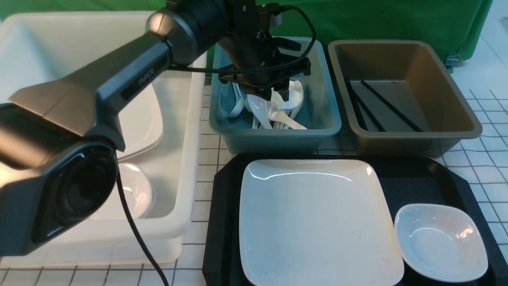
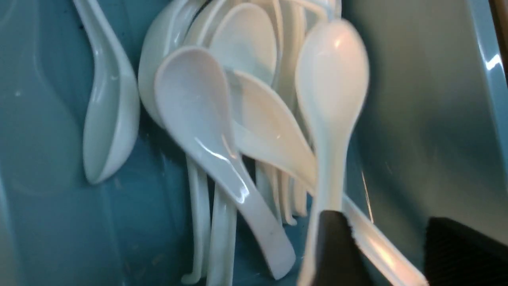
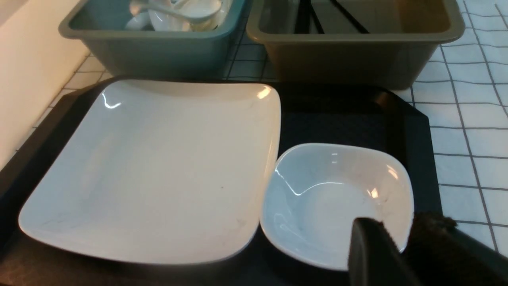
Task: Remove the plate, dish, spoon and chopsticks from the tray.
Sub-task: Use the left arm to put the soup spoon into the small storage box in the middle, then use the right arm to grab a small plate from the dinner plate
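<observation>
Black tray (image 1: pixel 436 174) on the counter (image 1: pixel 488 167) carries two pieces: the plate (image 1: pixel 313 218) fills its left and middle, and the dish (image 1: pixel 440 242) sits at the right, its rim just beside the plate's edge. The chopsticks (image 1: pixel 391 106) lie in the brown tub (image 1: pixel 444 79) beyond the tray.

The left fingers (image 2: pixel 337 254) hang inside the teal tub (image 1: pixel 278 139) and stand wide apart. The spoon (image 2: pixel 331 79) is blurred and meets only one of them. Its handle runs toward the fingers and its bowl points away, over the heap of other spoons. Nothing is clamped there.

The right fingers (image 3: pixel 373 254) hover high and short of the dish's near rim with a narrow gap between them and nothing in it.

The next move likely turns on that position. The dish lies directly ahead of the right fingers, with its rim well beyond and below their tips. The left arm is far off at the back, so the right arm looks better placed to pinch the rim. The white tub (image 1: pixel 178 167), which holds like pieces, stands on the far left, across the plate.
</observation>
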Action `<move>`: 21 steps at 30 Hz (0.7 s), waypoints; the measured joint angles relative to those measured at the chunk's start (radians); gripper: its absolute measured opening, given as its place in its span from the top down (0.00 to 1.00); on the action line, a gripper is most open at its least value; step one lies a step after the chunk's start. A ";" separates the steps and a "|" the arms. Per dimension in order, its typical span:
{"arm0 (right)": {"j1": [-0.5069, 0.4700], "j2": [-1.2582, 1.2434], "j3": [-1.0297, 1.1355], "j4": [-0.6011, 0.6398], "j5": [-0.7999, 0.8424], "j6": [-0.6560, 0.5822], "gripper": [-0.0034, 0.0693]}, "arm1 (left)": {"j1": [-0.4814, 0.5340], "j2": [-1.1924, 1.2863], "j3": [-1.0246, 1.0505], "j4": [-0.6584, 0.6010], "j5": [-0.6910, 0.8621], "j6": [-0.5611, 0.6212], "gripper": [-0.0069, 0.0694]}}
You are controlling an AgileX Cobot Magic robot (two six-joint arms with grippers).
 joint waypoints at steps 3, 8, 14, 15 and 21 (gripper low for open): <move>0.000 0.000 0.000 0.000 0.000 0.000 0.68 | 0.000 -0.001 0.000 -0.002 -0.002 0.001 0.35; 0.000 0.000 0.000 0.000 0.000 0.000 0.67 | 0.000 -0.034 0.000 -0.002 0.061 0.001 0.28; 0.000 0.000 0.000 0.000 0.000 0.000 0.66 | 0.000 -0.160 0.000 -0.007 0.138 0.070 0.58; 0.000 0.000 0.000 0.000 0.000 0.000 0.66 | 0.000 -0.194 0.000 -0.016 0.162 0.102 0.68; 0.000 0.000 0.000 0.000 0.000 0.000 0.65 | 0.000 -0.316 0.000 -0.098 0.237 0.204 0.90</move>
